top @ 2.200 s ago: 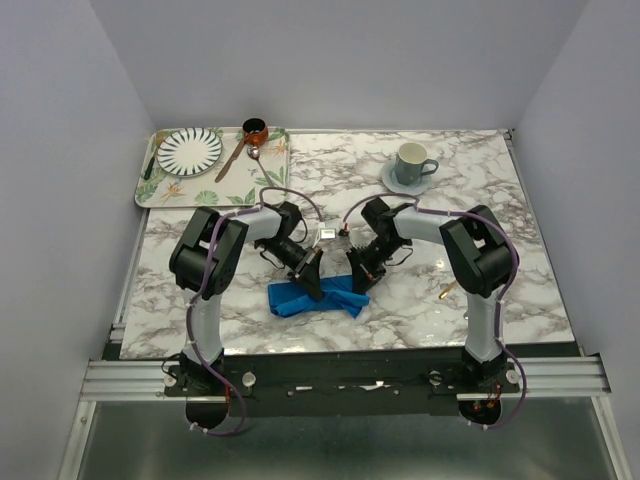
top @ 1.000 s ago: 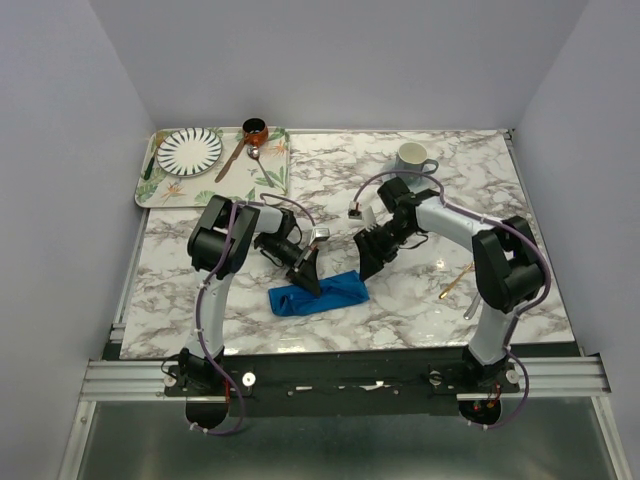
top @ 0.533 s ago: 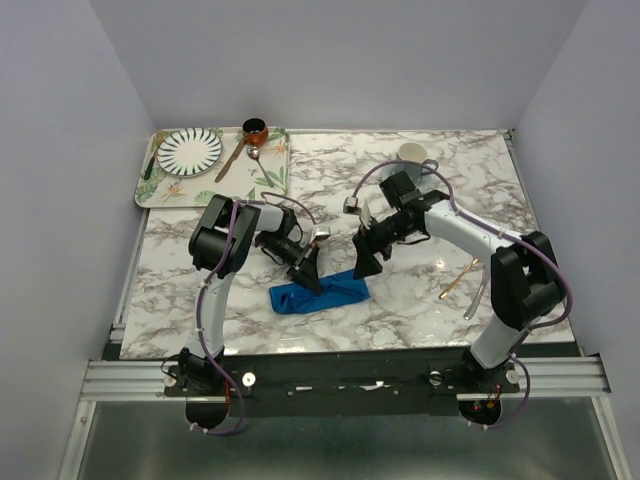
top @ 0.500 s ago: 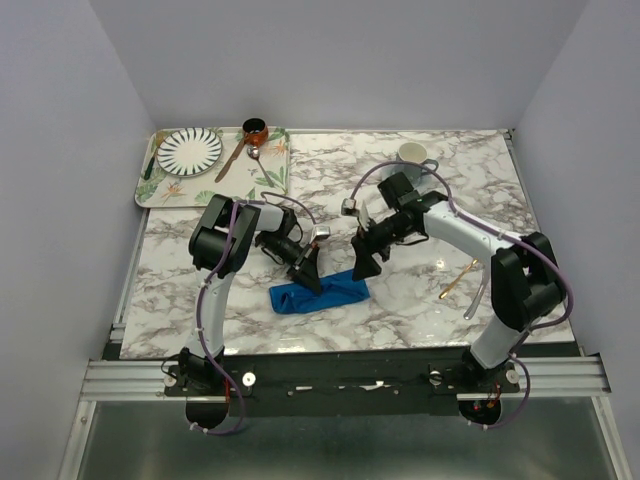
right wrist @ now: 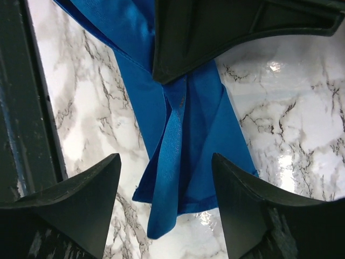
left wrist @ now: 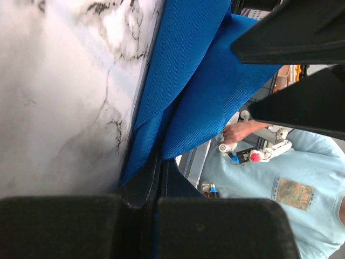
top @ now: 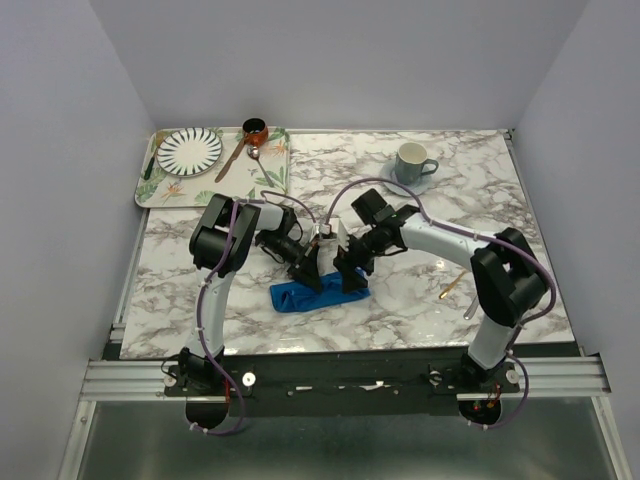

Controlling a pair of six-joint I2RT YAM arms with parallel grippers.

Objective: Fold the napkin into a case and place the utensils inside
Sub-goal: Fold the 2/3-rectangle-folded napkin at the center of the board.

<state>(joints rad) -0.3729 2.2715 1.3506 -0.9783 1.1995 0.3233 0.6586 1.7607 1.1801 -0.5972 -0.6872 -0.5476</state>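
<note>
From this wrist you look along the left gripper, its two black padded fingers pressed together on a pinched fold of the bright royal-blue cloth napkin. The cloth rises from the pinch in two overlapping layers, its left edge lying on the white, grey-veined marble tabletop. At the upper right the right gripper shows two black wedge-shaped fingers spread apart over the blue. Behind, a person in a pale-blue T-shirt holds a small white device.
</note>
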